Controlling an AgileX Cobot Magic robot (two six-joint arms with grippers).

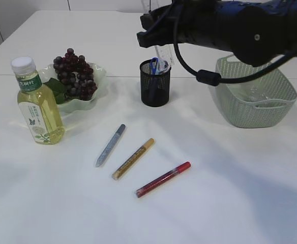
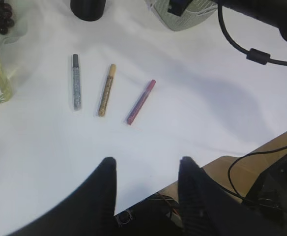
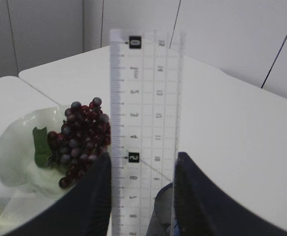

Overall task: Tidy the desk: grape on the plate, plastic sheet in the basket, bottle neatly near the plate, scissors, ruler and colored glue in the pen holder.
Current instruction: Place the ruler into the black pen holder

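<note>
**Ruler held over pen holder, three glue pens loose on counter**

Landmark: black mesh pen holder (image 1: 155, 83), on the white counter (image 1: 230, 178). Right hand (image 1: 156, 30) is directly above it, fingers partly apart and clamped on a clear ruler (image 3: 144, 128), which stands upright between them; its lower end is at the holder's mouth. Blue scissors (image 1: 156, 65) handles poke out of the holder. Left of the holder: plate (image 1: 95, 76) with the grape (image 1: 76, 73) bunch on it. Further left and nearer the camera, the bottle (image 1: 38, 101) stands upright beside the plate. Right of the holder: green basket (image 1: 255, 91) with clear plastic sheet (image 1: 254, 94) inside. In front of the holder: silver (image 1: 111, 145), gold (image 1: 133, 158) and red (image 1: 162, 179) colored glue pens, lying apart, roughly parallel. Left hand (image 2: 146, 169) hovers well in front of the holder, past the pens, half open, empty.
</note>
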